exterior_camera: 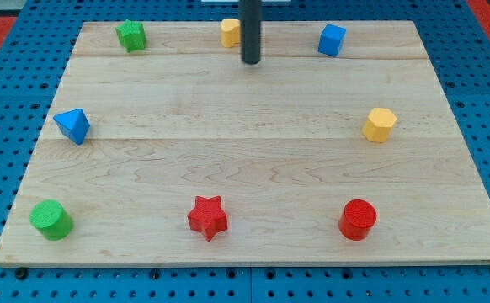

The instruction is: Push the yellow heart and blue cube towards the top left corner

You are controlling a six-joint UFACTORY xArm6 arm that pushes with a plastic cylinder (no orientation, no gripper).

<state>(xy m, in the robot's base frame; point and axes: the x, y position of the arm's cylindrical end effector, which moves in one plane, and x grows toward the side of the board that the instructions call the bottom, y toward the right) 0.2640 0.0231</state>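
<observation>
two green blocks (131,35), two yellow (380,124), two blue (332,39), two red (207,217)

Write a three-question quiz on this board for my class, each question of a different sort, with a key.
1. True or false: my tip touches the blue cube.
2. Which block lies nearest my tip? A) red star B) yellow heart C) green cylinder
3. Fill in: the two red blocks lie along the view's ______ edge of the board.

Key:
1. False: the tip stands apart from the cube, towards the view's left of it.
2. B: the heart sits just at the view's left of the rod, near the top edge.
3. Bottom: the star and the red cylinder both lie there.
</observation>
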